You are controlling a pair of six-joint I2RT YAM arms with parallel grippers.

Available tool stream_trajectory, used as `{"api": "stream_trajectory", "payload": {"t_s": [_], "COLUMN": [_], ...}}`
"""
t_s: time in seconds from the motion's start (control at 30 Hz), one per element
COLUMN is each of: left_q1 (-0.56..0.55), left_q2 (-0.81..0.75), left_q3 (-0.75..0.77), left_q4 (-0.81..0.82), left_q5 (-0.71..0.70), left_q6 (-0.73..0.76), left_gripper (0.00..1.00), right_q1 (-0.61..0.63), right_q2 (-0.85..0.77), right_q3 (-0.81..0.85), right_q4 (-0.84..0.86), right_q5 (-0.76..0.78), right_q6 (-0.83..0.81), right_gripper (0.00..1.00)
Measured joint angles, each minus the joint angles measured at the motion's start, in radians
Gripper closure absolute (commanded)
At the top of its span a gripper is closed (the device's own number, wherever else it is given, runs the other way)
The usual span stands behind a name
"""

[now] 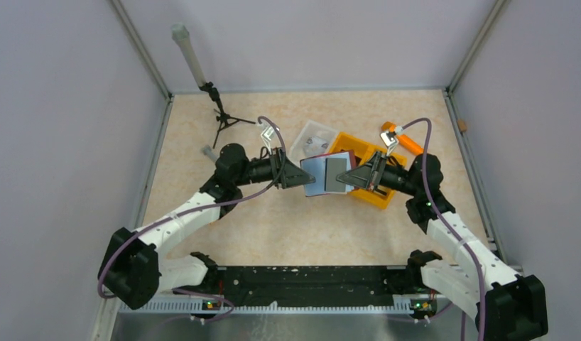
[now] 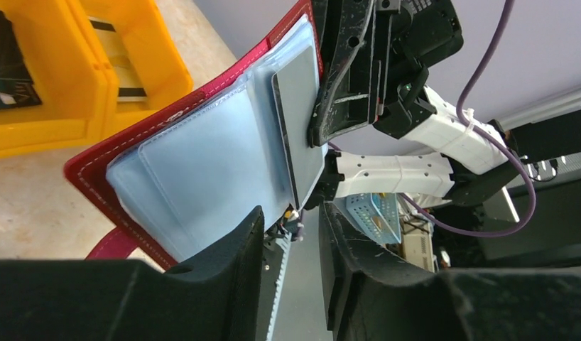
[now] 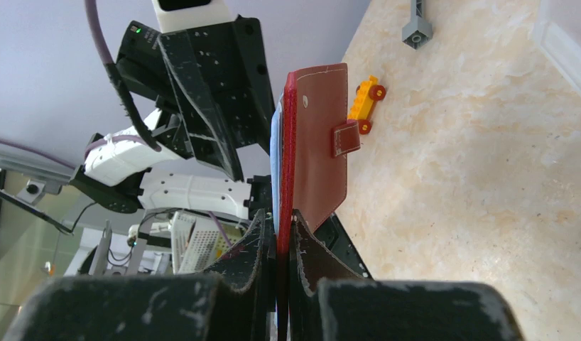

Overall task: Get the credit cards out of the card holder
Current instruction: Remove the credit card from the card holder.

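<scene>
I have my right hand [image 3: 280,226] clamped on the edge of the card holder [image 3: 317,142], lifted off the tabletop [image 1: 273,220]. A grey card [image 2: 300,121] sits in its sleeve just ahead of my left hand [image 2: 291,227], which is parted and empty; pulling it out remains.

The left arm [image 1: 181,213] rises from the lower left of the top view and reaches toward the centre, wrist roughly level, with the left gripper [image 1: 302,177] pointing right. The right arm [image 1: 454,231] mirrors it from the lower right, and the right gripper [image 1: 349,176] points left, so the two tips face each other closely. The left jaws stand apart with a bare gap between them. The right jaws are pressed onto one edge of the card holder [image 1: 317,175].
</scene>
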Motion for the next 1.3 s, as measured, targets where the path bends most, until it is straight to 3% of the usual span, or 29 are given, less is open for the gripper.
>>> {"api": "stream_trajectory", "payload": {"t_s": [0.5,0.73,0.87,0.93,1.03,1.17,1.3], "left_q1": [-0.071,-0.077,-0.085,-0.084,-0.084,-0.082,-0.073], "left_q2": [0.141,0.176,0.198,0.209,0.214,0.214,0.209], "left_q3": [0.054,0.068,0.076,0.076,0.076,0.076,0.067], "left_q4": [0.151,0.191,0.211,0.224,0.239,0.248,0.289], "left_q5": [0.002,0.008,0.017,0.019,0.024,0.029,0.039], "left_q6": [-0.075,-0.093,-0.106,-0.117,-0.127,-0.132,-0.154], "left_gripper": [0.75,0.69,0.93,0.97,0.94,0.73,0.78], "right_q1": [0.002,0.012,0.014,0.014,0.014,0.014,0.016], "right_q2": [0.002,0.010,0.018,0.019,0.019,0.014,0.013], "right_q3": [-0.015,-0.021,-0.022,-0.022,-0.022,-0.022,-0.022], "right_q4": [0.053,0.073,0.079,0.087,0.089,0.090,0.088], "right_q5": [-0.011,-0.016,-0.020,-0.021,-0.019,-0.019,-0.020], "right_q6": [0.034,0.047,0.053,0.054,0.052,0.050,0.049], "right_gripper": [1.00,1.00,1.00,1.00,1.00,1.00,1.00]}}
